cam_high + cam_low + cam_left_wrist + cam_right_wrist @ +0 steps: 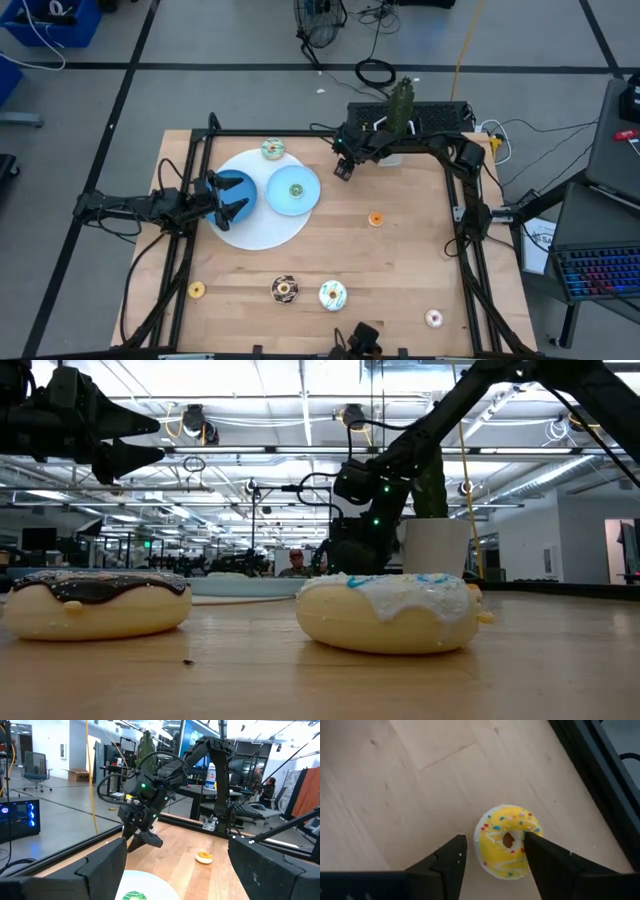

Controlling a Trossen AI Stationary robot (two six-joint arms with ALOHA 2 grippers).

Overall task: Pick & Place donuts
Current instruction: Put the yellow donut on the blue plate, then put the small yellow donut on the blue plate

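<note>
A yellow-iced donut with sprinkles (506, 849) lies flat on the wooden table close to the far rail (273, 150). My right gripper (493, 839) slants down to it from the right, with the donut between its closing fingers. A green donut (296, 190) lies on the light blue plate (280, 200). My left gripper (228, 200) waits open at the table's left, over the white round mat. Other donuts lie on the table: orange (376, 218), small yellow (196, 290), chocolate (285, 290), white and blue (333, 294), pink (434, 318).
A large white round mat (255, 228) carries the light blue plate, and a dark blue bowl (240, 184) shows under my left gripper. Black rails (300, 134) frame the table. A white cup with a green thing in it (400, 110) stands just inside the far rail.
</note>
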